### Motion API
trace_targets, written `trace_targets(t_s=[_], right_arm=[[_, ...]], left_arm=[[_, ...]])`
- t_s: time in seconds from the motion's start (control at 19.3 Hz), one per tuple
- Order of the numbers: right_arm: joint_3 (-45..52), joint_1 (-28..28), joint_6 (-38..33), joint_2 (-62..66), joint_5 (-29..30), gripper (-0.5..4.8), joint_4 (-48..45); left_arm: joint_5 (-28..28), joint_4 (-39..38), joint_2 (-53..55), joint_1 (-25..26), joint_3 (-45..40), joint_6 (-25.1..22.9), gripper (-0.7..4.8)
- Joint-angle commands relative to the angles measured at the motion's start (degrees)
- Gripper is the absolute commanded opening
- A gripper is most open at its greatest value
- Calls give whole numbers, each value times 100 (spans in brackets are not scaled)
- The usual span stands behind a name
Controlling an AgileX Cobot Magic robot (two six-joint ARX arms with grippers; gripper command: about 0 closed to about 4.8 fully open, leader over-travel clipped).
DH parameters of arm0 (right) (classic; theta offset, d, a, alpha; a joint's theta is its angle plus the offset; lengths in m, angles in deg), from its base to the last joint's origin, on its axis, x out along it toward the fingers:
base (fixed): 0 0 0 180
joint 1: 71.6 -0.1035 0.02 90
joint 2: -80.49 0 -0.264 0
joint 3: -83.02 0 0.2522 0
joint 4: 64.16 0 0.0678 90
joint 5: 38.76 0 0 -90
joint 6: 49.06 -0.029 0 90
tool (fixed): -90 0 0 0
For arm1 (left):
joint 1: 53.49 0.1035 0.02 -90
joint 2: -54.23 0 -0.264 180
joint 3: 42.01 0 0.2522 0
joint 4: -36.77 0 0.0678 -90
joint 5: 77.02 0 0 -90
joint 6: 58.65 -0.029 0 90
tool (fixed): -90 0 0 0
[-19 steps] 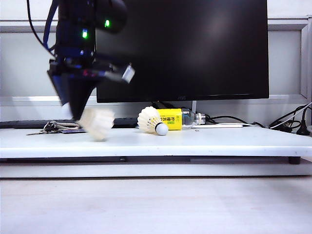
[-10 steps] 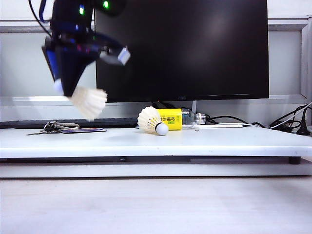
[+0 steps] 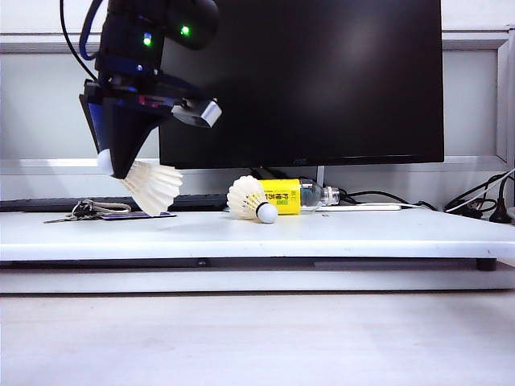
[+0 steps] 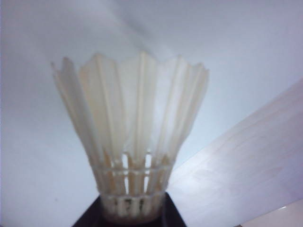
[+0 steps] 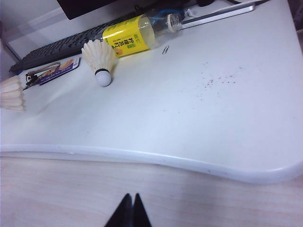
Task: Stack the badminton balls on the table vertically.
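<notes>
While my left claw (image 3: 121, 165) hangs above the left end of the bench (image 3: 362, 233), it is clamped on one shuttlecock (image 3: 153, 185) at the cork end, with the feather skirt flaring down and toward the middle, clear of the bench top. In the left wrist view the same shuttlecock (image 4: 135, 142) fills the picture, its base seated between my dark jaws and its skirt fanning away from the camera. My left arm comes down steeply from above, with green lights showing on its dark housing.

The second shuttlecock (image 3: 251, 199) lies on its side near the middle of the bench, its white cork tip toward the front edge and its skirt toward a clear bottle (image 3: 294, 195) just behind it. The bottle lies flat too and carries a yellow label with dark print that I cannot read.

My right claw (image 5: 129, 210) is closed, its black tips pressed together, low in front of the bench over the pale wood-grain surface (image 5: 57, 194), well apart from both shuttlecocks.

Behind the held shuttlecock a bunch of keys (image 3: 80, 211) and a flat card lie beside a black keyboard (image 5: 61, 47). A large dark monitor (image 3: 322, 80) stands at the back against a pale wall, with cables trailing at the right end.
</notes>
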Motion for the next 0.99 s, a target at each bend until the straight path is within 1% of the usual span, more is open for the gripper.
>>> trace_targets(t_s=[0.05,0.1,0.16,0.21,0.26,0.42,0.47,0.52,0.62,0.68,0.73,0.78,0.88,0.93,0.99], right_arm=[[-11,0,-101,0,68,-1,-74],[-11,0,-131,0,138,-1,-109],[-11,0,-197,0,310,-1,-254],[-11,0,-197,0,415,-1,-326],[-11,-2,-197,0,656,0,-485],[-11,-2,-212,0,1038,0,-739],[-11,-2,-240,0,1169,0,-802],[-11,-2,-323,0,1281,0,-872],[-11,-4,-496,0,1375,0,-997],[-11,-2,-590,0,1390,1,-1051],[-11,-2,-643,0,1390,3,-1117],[-11,-2,-682,0,1447,21,-1233],[-11,-4,-811,2,1517,79,-1456],[-11,-4,-833,2,1541,86,-1523],[-11,-2,-929,2,1541,86,-1650]], left_arm=[[-699,94,-13,-4,50,79,129],[-850,125,-13,-2,50,133,129],[-1185,232,-13,4,50,166,129],[-1327,282,-13,7,50,173,129],[-1652,389,-13,9,50,214,129],[-2483,636,-13,26,50,319,129],[-2868,717,-13,37,50,378,129],[-3322,815,-13,55,50,404,129],[-4448,1021,-13,83,50,404,129],[-5187,1165,-13,98,50,396,129],[-5576,1255,-13,98,50,396,129],[-6382,1484,-13,98,50,398,129],[-7289,1797,-13,96,50,400,129],[-7475,1888,-13,92,50,402,129],[-7796,2065,-13,83,48,400,129]])
